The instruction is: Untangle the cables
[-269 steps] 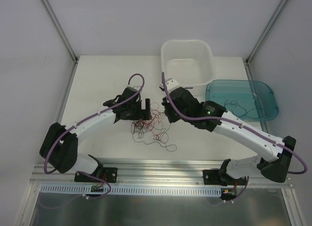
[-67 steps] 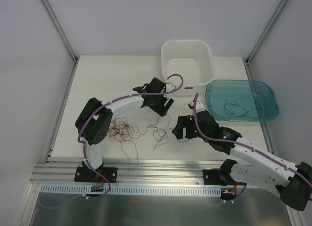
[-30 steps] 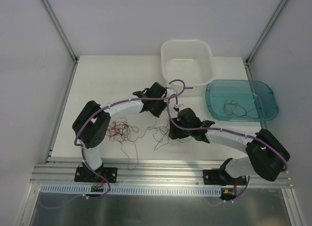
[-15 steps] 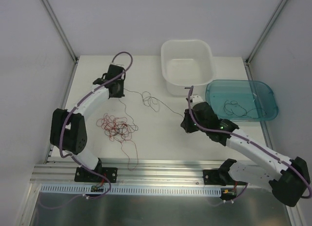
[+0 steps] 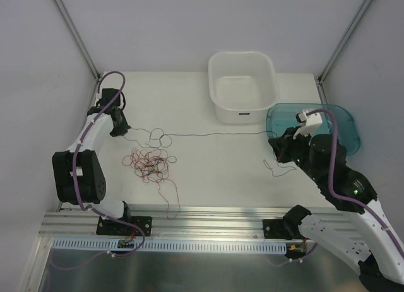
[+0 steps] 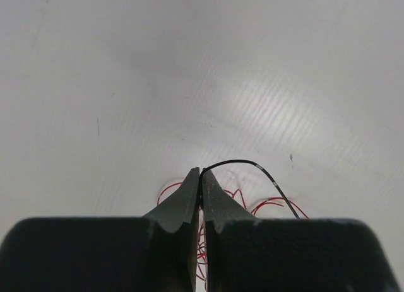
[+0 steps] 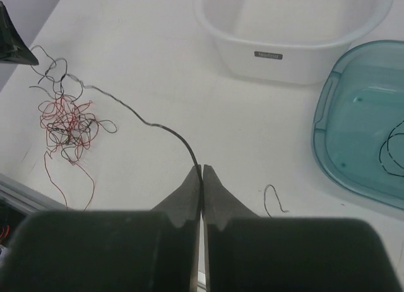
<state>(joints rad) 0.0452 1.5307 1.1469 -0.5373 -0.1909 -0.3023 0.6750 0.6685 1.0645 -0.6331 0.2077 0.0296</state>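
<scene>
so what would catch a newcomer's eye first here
A single black wire stretched nearly straight across the table, pinched at one end by the left gripper and at the other by the right gripper. Near its left end lies a red tangle. At the far right, a teal tray holds another dark strand.

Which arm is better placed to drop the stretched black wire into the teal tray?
Right. Its hand, shut on one end of the black wire, sits right beside the teal tray. The left hand grips the other end, far from the tray.
</scene>
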